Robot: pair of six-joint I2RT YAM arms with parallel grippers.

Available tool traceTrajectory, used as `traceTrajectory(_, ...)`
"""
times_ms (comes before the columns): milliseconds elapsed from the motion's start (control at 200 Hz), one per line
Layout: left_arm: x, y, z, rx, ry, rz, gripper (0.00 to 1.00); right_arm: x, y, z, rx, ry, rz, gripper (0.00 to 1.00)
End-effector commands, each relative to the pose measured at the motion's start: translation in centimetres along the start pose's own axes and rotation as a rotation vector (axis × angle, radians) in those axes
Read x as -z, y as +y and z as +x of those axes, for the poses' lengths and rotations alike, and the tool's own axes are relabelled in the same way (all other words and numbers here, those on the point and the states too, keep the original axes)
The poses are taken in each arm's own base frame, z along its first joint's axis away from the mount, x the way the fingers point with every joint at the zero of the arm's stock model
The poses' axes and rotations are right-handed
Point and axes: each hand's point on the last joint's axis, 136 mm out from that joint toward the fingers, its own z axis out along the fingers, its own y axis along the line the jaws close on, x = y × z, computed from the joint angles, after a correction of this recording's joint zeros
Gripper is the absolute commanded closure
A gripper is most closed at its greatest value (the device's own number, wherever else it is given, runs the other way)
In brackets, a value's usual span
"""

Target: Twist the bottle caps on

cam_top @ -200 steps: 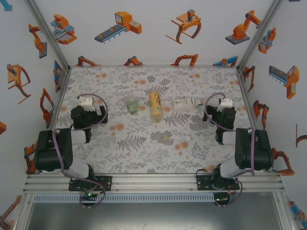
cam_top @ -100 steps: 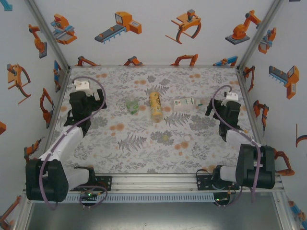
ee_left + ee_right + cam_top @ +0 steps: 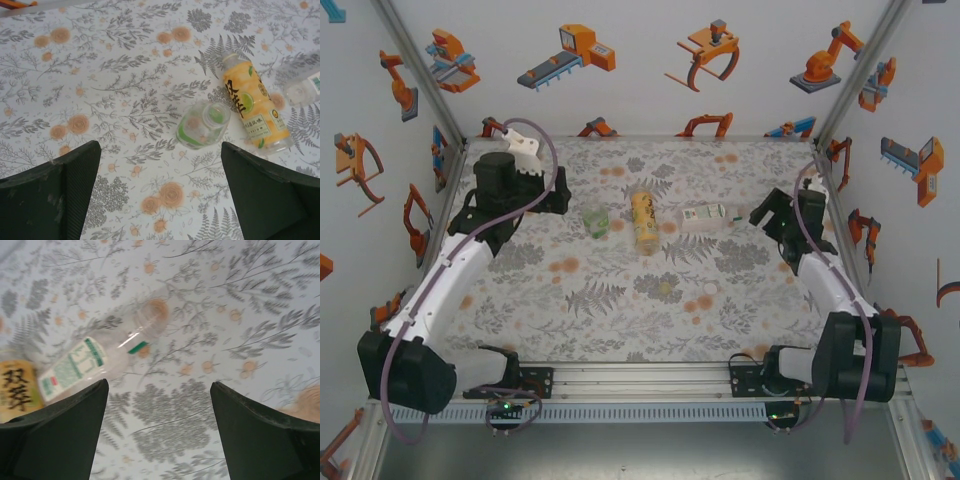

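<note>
L tool (image 3: 160, 200) spread wide, empty, just L of green btl (image 3: 202, 125). Yellow btl (image 3: 255, 110) on its side, mid bench (image 3: 570, 320). Pale cap (image 3: 667, 290), white cap (image 3: 708, 287) loose, nearer front. Clear btl (image 3: 100, 360) on side, uncapped. Prob light, thin-walled, roll-prone: grip mid-body, caps by rim. R tool (image 3: 160, 430) released, beside clear btl.

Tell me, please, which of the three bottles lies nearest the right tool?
The clear bottle with the white-green label; the yellow bottle and green bottle lie farther left.
</note>
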Motion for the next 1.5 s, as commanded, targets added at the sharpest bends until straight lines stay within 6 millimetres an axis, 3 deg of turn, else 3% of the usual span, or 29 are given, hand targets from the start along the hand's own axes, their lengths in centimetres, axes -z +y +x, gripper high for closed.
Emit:
traceTrajectory(0,1.7,-1.0,0.2,-0.016,0.038,0.048,0.02,0.5,1.1,1.6,-0.240,0.077,0.054,0.25)
traceTrajectory(175,3.9,-1.5,0.2,-0.073,0.062,0.071,0.03,0.8,2.3,2.8,-0.445,0.141,0.250,0.19)
traceTrajectory(305,4.6,-1.1,1.3,-0.106,0.054,0.049,0.03,0.7,3.1,3.8,-0.526,0.195,0.407,0.11)
traceTrajectory(451,4.5,-1.0,2.8,-0.104,0.032,0.043,0.03,-0.6,3.9,5.4,-0.629,0.254,0.498,0.09)
traceTrajectory(596,4.7,-1.2,2.9,-0.097,0.035,0.057,0.03,-2.6,4.5,6.6,-0.710,0.300,0.549,0.04)
traceTrajectory(966,4.5,-1.8,3.1,-0.079,0.037,0.090,0.03,-7.0,5.6,6.7,-0.770,0.307,0.598,0.01)
traceTrajectory(1187,3.9,-2.0,3.5,-0.062,0.059,0.104,0.03,-8.9,5.1,7.4,-0.787,0.311,0.638,0.01)
traceTrajectory(1492,3.5,-2.1,3.7,-0.045,0.076,0.111,0.03,-10.2,2.8,9.3,-0.781,0.337,0.718,0.06)
